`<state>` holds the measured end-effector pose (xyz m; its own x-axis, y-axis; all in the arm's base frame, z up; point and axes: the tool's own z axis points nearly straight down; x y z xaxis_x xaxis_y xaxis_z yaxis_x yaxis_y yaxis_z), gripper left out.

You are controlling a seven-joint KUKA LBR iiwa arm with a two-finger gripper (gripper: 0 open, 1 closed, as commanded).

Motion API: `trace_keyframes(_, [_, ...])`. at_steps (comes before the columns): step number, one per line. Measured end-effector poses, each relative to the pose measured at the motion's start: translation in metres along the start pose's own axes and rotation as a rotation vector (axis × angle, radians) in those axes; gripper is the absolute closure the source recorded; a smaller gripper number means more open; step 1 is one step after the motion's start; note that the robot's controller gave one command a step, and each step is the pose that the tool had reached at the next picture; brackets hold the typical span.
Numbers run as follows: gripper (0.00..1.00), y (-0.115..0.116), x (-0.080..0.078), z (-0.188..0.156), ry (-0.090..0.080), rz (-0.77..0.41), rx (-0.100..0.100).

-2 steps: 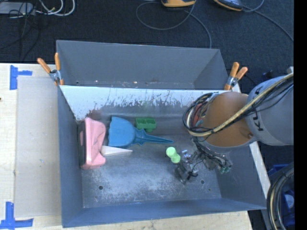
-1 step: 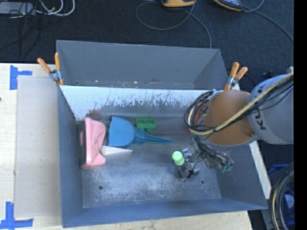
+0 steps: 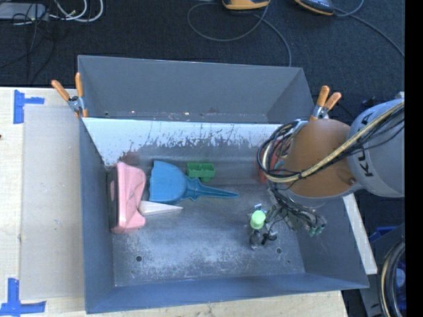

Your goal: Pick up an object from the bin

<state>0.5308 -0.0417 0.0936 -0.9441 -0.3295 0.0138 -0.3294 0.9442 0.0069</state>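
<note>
Grey bin (image 3: 198, 279) seen from above, with the arm entering from the right. Positions are given relative to the blue scoop (image 3: 168, 182), which lies left of centre on the floor with its thin handle pointing right.

Nearest the camera, right of the scoop and below its handle tip, the gripper (image 3: 263, 238) hangs low over the bare floor, its dark tip close to the surface. Whether it is open or closed cannot be told. A small green ball (image 3: 257, 218) sits just above that tip, right of the scoop's handle end and well apart from it; whether the ball is gripped or merely beside the tip cannot be told.

A white wedge (image 3: 158, 208) lies just below the scoop's bowl. A pink block (image 3: 129, 197) stands just left of the scoop, against the left wall. A green brick (image 3: 201, 171) lies just above the scoop's handle, towards the far wall.

The arm's orange cover (image 3: 317, 160) and looped cables (image 3: 277, 150) stand far right of the scoop, over the right wall.
</note>
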Motion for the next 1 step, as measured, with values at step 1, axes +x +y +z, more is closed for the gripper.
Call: trace_keyframes(1, [1.0, -0.0001, -0.0005, -0.023, -0.003, 0.001, 0.001])
